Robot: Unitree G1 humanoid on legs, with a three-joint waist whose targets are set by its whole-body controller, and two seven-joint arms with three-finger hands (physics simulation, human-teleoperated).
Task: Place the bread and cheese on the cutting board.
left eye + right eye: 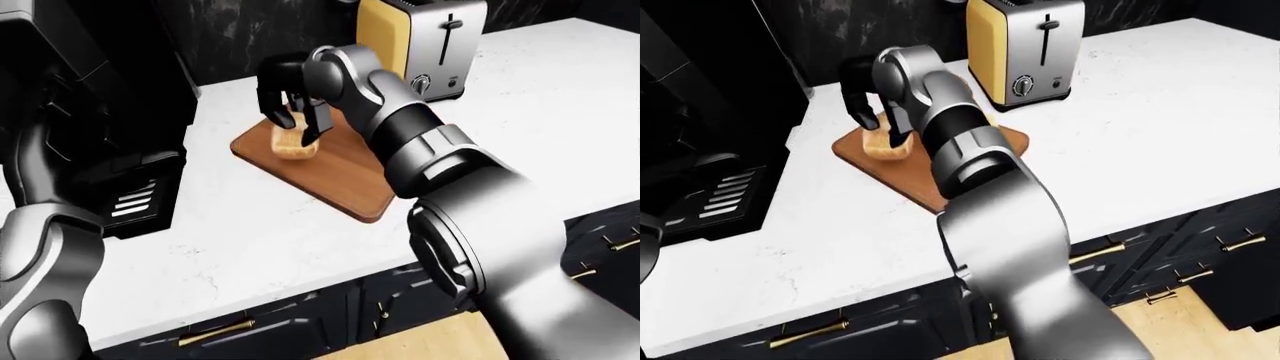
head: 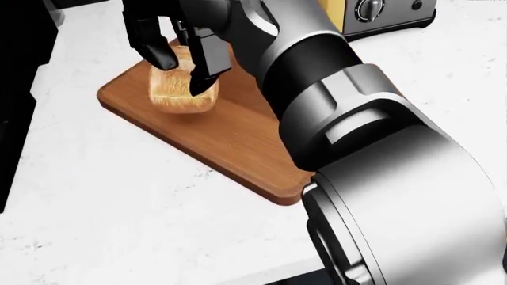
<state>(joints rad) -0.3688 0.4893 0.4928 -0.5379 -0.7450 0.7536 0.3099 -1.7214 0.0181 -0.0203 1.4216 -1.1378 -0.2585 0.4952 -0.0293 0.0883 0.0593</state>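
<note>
A wooden cutting board [image 2: 230, 139] lies on the white counter [image 2: 95, 196]. A loaf-shaped piece of bread [image 2: 180, 95] rests on the board's top-left end. My right hand [image 2: 180, 71] reaches over it from the right, with its dark fingers [image 2: 204, 65] down on both sides of the bread, closed round its upper part. The hand also shows in the left-eye view [image 1: 296, 126]. A bit of the cheese is visible on the board beside my right arm in the right-eye view. My left arm [image 1: 40, 262] shows at the left edge of the left-eye view; its hand is in front of the coffee machine.
A yellow and silver toaster [image 1: 1025, 45] stands just beyond the board's top-right end. A black coffee machine [image 1: 100, 150] stands at the counter's left. Dark drawers with gold handles [image 1: 805, 334] run below the counter edge.
</note>
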